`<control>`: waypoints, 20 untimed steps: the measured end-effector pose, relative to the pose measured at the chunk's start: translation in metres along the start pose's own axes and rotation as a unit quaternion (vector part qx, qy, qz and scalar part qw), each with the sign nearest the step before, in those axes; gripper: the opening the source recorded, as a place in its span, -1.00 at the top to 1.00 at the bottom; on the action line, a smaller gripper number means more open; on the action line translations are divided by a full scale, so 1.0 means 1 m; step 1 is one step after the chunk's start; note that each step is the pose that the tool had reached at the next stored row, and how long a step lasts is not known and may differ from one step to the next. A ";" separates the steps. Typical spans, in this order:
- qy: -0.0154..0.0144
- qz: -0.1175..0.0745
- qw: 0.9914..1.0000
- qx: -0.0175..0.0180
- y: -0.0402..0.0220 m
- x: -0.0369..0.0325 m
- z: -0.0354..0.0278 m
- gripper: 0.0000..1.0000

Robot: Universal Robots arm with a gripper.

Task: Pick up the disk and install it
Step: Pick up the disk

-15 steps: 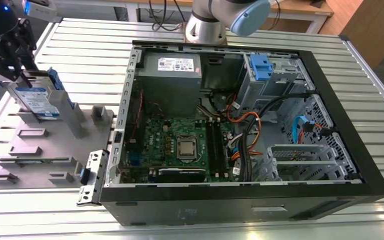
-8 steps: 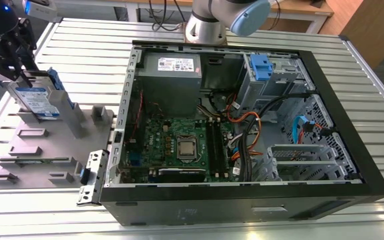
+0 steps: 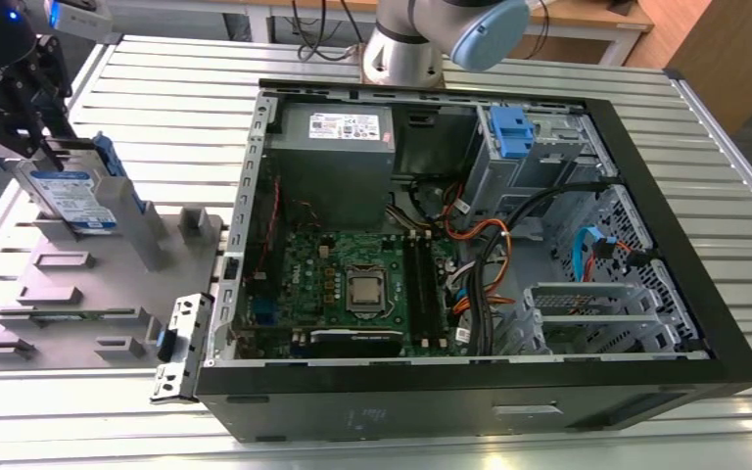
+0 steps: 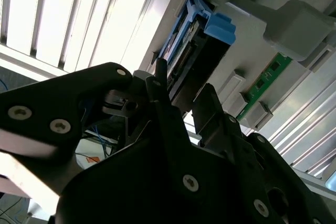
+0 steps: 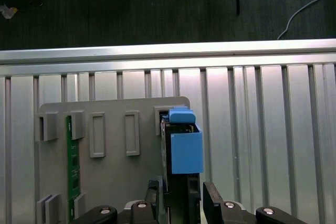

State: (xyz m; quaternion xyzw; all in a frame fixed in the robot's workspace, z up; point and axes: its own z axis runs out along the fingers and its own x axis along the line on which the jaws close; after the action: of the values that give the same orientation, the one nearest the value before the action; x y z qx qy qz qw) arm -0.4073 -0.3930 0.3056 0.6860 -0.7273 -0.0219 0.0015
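The disk stands on edge in a slot of the grey fixture plate at the exterior view's left, white-and-blue label facing out, blue rail along its upper side. My gripper comes down on it from above. In the first wrist view the disk is edge-on with its blue end tab away from me. My gripper has one dark finger standing off each flat side. In the second wrist view the gripper is open around the same disk.
An open computer case lies on the slatted metal table. Inside it are a power-supply box, a motherboard, loose cables and a drive bay with a blue clip. A green memory stick stands in the fixture beside the disk.
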 end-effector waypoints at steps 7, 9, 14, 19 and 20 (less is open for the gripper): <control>0.000 0.000 1.000 0.000 0.0000 -0.0001 0.0000 0.25; 0.000 0.000 1.000 0.000 0.0000 -0.0002 -0.0001 0.25; 0.000 0.000 1.000 0.000 0.0000 -0.0003 0.0000 0.30; 0.000 0.000 1.000 0.000 0.0000 -0.0004 0.0000 0.30; 0.000 0.000 1.000 0.000 0.0000 -0.0004 0.0000 0.30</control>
State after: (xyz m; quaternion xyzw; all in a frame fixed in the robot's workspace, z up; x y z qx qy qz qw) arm -0.4073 -0.3926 0.3057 0.6860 -0.7273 -0.0219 0.0015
